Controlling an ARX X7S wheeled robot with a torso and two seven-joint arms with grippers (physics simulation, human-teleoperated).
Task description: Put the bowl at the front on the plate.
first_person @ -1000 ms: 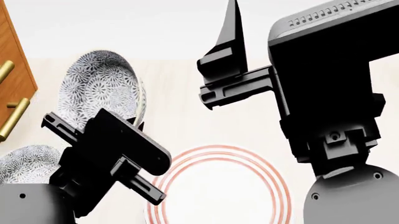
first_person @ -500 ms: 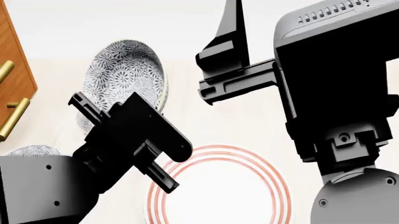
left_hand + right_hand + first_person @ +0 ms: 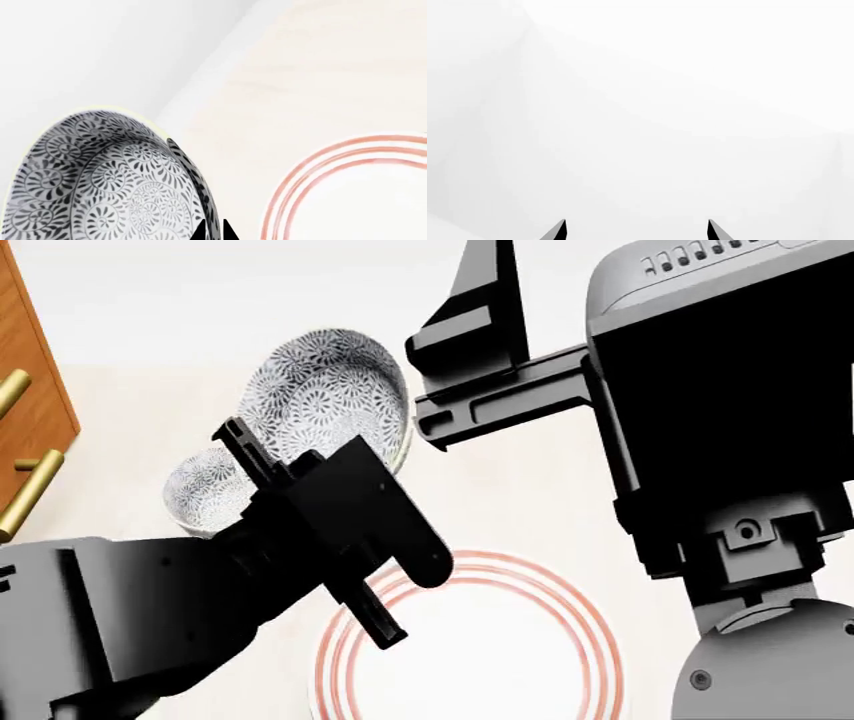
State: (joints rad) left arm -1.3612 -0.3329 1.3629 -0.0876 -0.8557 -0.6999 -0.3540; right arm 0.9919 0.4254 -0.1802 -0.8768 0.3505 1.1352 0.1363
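One bowl [image 3: 334, 395] was up in the air, tipped on its side so its patterned inside faced the head camera, with the left gripper [image 3: 213, 231] pinching its rim. In the left wrist view the dark fingertips [image 3: 228, 231] sat on either side of the bowl's wall, clamped on it. Just below and beside it lay the plate [image 3: 467, 650] with its red rings, flat on the pale table [image 3: 534, 500], the bowl hanging off the plate's far left edge and not touching it. Another bowl [image 3: 207, 490] stood on the table behind the left arm. Over on the right, the right gripper [image 3: 635, 231] was raised, fingertips spread apart on nothing. A wooden cabinet [image 3: 34, 410] with brass handles [image 3: 30, 490] edged the left.
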